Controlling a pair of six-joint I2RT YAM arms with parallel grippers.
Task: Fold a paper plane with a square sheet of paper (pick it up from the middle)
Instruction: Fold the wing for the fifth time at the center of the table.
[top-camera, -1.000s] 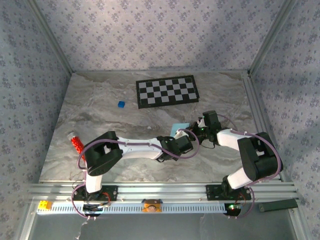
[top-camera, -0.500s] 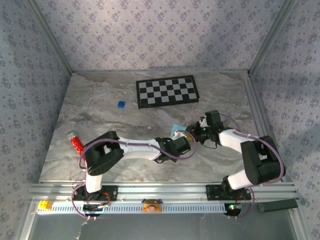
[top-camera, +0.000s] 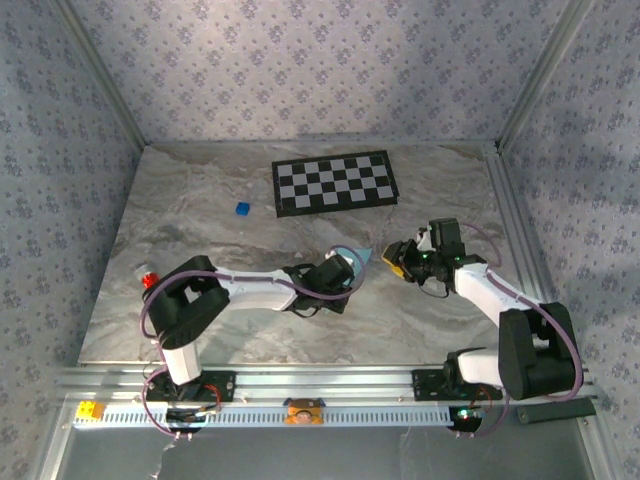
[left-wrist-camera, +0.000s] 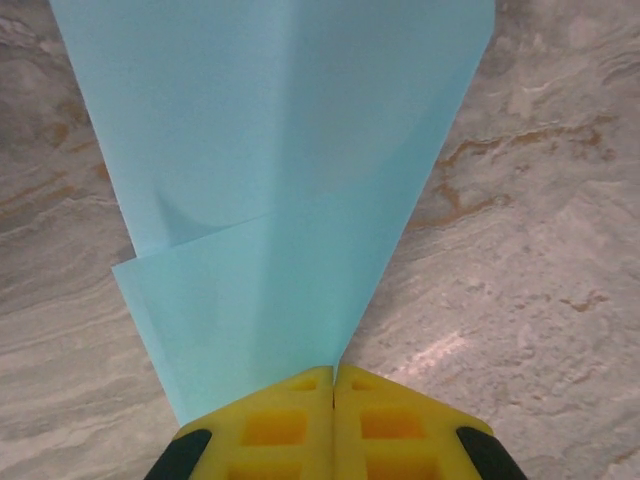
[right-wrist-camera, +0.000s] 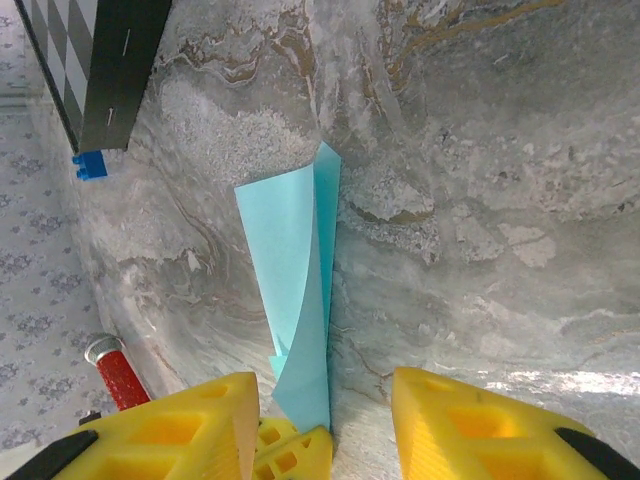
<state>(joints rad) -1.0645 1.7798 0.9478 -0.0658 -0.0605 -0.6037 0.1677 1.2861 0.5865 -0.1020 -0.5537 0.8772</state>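
The light-blue sheet of paper is folded along a centre crease into a narrow, pointed shape. My left gripper is shut on its near end, yellow fingers pressed together. In the right wrist view the paper stands on edge above the marble. My right gripper is open, one finger on each side of the paper and neither touching it. From above, the paper sits between the left gripper and the right gripper.
A black-and-white checkerboard lies at the back of the table, with a small dark-blue cube to its left. A red cylinder with a pale cap lies at the left by the left arm. Aluminium rails border the table's right and near edges.
My right gripper has opened, let go of the paper and drawn back to the right. The left arm has stretched lower and shifted slightly back, still gripping the paper.
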